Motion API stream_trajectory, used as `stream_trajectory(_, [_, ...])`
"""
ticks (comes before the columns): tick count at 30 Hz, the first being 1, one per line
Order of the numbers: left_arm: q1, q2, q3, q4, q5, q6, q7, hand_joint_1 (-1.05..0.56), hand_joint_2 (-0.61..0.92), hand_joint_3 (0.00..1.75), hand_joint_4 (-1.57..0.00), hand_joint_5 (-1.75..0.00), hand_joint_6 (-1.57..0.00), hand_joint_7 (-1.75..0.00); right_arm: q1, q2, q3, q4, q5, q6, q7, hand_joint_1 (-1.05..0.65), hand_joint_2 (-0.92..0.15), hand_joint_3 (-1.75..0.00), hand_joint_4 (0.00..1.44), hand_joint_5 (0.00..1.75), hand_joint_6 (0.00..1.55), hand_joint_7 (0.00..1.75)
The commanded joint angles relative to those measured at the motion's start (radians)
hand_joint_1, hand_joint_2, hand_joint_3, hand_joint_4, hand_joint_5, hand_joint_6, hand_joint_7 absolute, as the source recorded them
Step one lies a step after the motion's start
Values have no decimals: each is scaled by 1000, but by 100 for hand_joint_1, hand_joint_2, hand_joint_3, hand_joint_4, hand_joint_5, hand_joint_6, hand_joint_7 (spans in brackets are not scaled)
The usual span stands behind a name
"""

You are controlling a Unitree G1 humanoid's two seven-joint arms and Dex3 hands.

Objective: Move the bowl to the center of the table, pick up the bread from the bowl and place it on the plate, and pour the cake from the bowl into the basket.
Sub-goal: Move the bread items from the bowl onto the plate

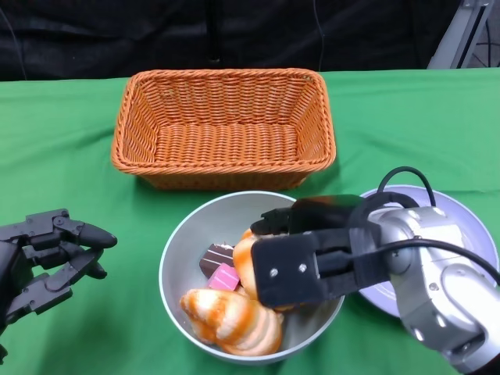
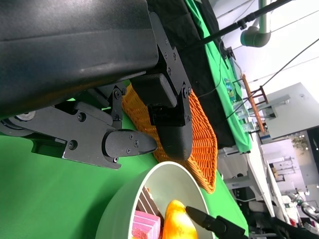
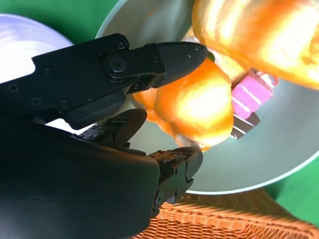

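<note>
1. Your right hand (image 1: 301,254) is inside the bowl (image 1: 181,242), fingers open at a bread roll (image 3: 197,107).
2. Your left hand (image 1: 47,254) hovers beside the bowl, fingers nearly closed, holding nothing.
3. Cake (image 1: 219,269) lies in the bowl; basket (image 1: 224,125) behind it, plate (image 1: 469,234) beside.

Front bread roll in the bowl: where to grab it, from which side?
Judging by pose, take the front roll across its narrow width, from above: it lies lengthwise against the bowl wall, top exposed. The right hand is at the other roll.
</note>
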Motion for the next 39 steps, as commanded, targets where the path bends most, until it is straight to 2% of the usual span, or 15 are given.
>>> stream_trajectory(1, [-16, 24, 0, 20, 11, -21, 6, -6, 92, 36, -79, -124, -91, -77, -23, -19, 52, -33, -72, -5, 27, -96, -92, -28, 60, 3, 21, 0])
stream_trajectory(4, [-22, 24, -1, 31, 11, -29, 4, -7, 92, 36, -79, -123, -90, -77, -35, -38, 111, -43, -161, -49, 39, -98, -92, -31, 62, 4, 19, 0])
stream_trajectory(7, [-27, 23, -2, 43, 13, -36, 8, -6, 92, 36, -79, -123, -91, -77, -26, -38, 131, -28, -204, -90, 30, -97, -92, -31, 69, 7, 19, 0])
stream_trajectory(13, [-24, 23, -5, 41, 31, -46, 23, -5, 91, 37, -80, -122, -91, -77, -3, -47, 176, 2, -315, -175, -3, -96, -92, -32, 70, 7, 20, 1])
stream_trajectory(18, [-22, 22, -4, 46, 44, -58, 35, -6, 91, 37, -79, -121, -90, -78, 43, -27, 158, 20, -350, -207, -79, -93, -92, -30, 71, 7, 24, 2])
stream_trajectory(21, [-21, 24, -6, 49, 52, -69, 42, -6, 91, 37, -80, -120, -90, -78, 77, 5, 121, 40, -321, -204, -143, -84, -92, -23, 86, 14, 34, 5])
stream_trajectory(22, [-21, 24, -6, 50, 51, -70, 41, -6, 90, 37, -80, -120, -90, -78, 92, 22, 100, 48, -296, -202, -174, -74, -92, -13, 100, 55, 50, 8])
stream_trajectory(23, [-21, 24, -7, 50, 50, -71, 40, -7, 90, 37, -80, -120, -91, -78, 107, 37, 80, 57, -274, -205, -216, -68, -92, -8, 99, 84, 59, 8])
stream_trajectory(24, [-21, 25, -8, 50, 51, -73, 39, -7, 90, 36, -80, -120, -91, -77, 118, 49, 65, 66, -258, -207, -250, -60, -91, -3, 99, 105, 67, 8])
stream_trajectory(26, [-22, 26, -9, 51, 54, -75, 41, -7, 90, 36, -81, -119, -91, -77, 129, 67, 43, 82, -231, -212, -295, -55, -90, -1, 95, 119, 72, 8])
stream_trajectory(28, [-23, 26, -10, 52, 53, -73, 40, -7, 91, 36, -82, -118, -91, -77, 140, 91, 13, 98, -190, -217, -345, -36, -89, 0, 83, 149, 77, 13])
stream_trajectory(30, [-24, 27, -10, 54, 53, -69, 41, -7, 91, 35, -82, -118, -91, -77, 142, 106, -8, 113, -155, -219, -374, -30, -88, 0, 80, 158, 79, 18])
stream_trajectory(33, [-25, 28, -10, 61, 52, -71, 38, -7, 91, 34, -81, -117, -91, -76, 144, 125, -34, 125, -113, -213, -400, -23, -87, 0, 78, 164, 52, 87])
stream_trajectory(36, [-27, 27, -11, 64, 51, -77, 37, -7, 92, 34, -82, -118, -91, -76, 145, 129, -50, 129, -83, -220, -426, -23, -86, 0, 75, 168, 43, 111])
stream_trajectory(39, [-26, 27, -12, 60, 57, -76, 45, -6, 92, 33, -82, -118, -91, -76, 144, 127, -63, 129, -60, -235, -453, -23, -86, 0, 77, 166, 42, 114])
